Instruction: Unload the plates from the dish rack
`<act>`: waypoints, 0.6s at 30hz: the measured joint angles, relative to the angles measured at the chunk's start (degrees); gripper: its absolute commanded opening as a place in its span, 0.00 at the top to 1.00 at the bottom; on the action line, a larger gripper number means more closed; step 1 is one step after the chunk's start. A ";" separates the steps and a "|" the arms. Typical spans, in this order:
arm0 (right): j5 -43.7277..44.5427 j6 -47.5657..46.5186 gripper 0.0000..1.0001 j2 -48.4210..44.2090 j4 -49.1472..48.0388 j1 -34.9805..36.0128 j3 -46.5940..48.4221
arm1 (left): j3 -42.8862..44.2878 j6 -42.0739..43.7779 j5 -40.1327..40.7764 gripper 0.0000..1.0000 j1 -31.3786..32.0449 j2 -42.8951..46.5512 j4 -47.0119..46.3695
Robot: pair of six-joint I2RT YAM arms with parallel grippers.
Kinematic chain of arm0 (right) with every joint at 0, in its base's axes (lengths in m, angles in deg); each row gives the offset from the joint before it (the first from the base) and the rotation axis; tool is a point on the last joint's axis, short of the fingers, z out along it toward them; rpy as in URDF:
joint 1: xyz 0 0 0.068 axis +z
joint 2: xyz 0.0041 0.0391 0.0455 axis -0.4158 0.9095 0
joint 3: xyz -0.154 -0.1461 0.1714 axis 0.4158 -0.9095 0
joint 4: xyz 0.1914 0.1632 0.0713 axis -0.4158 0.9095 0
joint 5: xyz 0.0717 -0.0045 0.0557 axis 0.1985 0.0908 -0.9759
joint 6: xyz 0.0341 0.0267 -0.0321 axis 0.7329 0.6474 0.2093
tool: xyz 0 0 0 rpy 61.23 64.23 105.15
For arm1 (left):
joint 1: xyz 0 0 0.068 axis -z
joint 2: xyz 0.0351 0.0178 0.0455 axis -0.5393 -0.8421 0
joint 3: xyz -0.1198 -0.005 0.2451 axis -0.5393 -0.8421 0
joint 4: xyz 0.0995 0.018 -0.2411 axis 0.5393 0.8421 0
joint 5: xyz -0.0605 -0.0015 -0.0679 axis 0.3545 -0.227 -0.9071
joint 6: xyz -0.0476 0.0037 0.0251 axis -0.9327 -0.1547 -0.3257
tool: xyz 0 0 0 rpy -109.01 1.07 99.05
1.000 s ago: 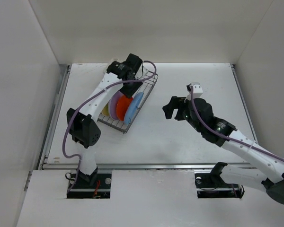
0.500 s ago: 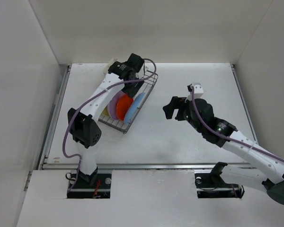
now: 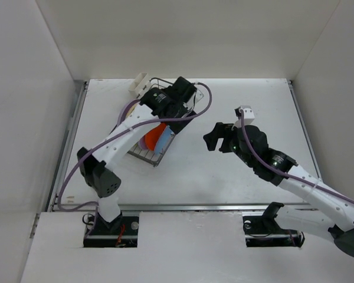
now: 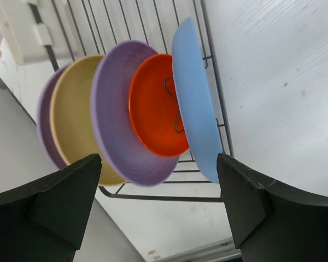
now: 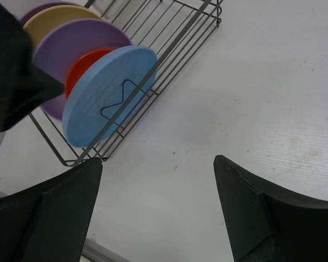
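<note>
The dish rack (image 3: 186, 112) stands at the back left of the table. In the left wrist view, the light blue plate (image 4: 194, 103), orange-red plate (image 4: 153, 109), lavender plate (image 4: 112, 120), tan-yellow plate (image 4: 71, 125) and a second lavender plate (image 4: 44, 125) stand on edge in it. No lime-green plate shows. My left gripper (image 4: 159, 207) is open above the plates, touching none. My right gripper (image 5: 158, 207) is open and empty over bare table, to the right of the rack (image 5: 180, 38) and the blue plate (image 5: 106, 93).
A cream plastic holder (image 3: 140, 84) sits at the rack's far left corner. My left arm (image 3: 127, 127) crosses over the rack's left side. White walls enclose the table (image 3: 248, 100) on three sides.
My left gripper has swung right over the rack, uncovering the cream holder. My right arm has hardly moved.
</note>
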 measured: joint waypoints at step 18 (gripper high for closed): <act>1.36 2.38 0.11 -9.75 2.21 0.00 -5.77 | -1.18 -2.75 6.34 0.20 -1.44 -10.93 0.87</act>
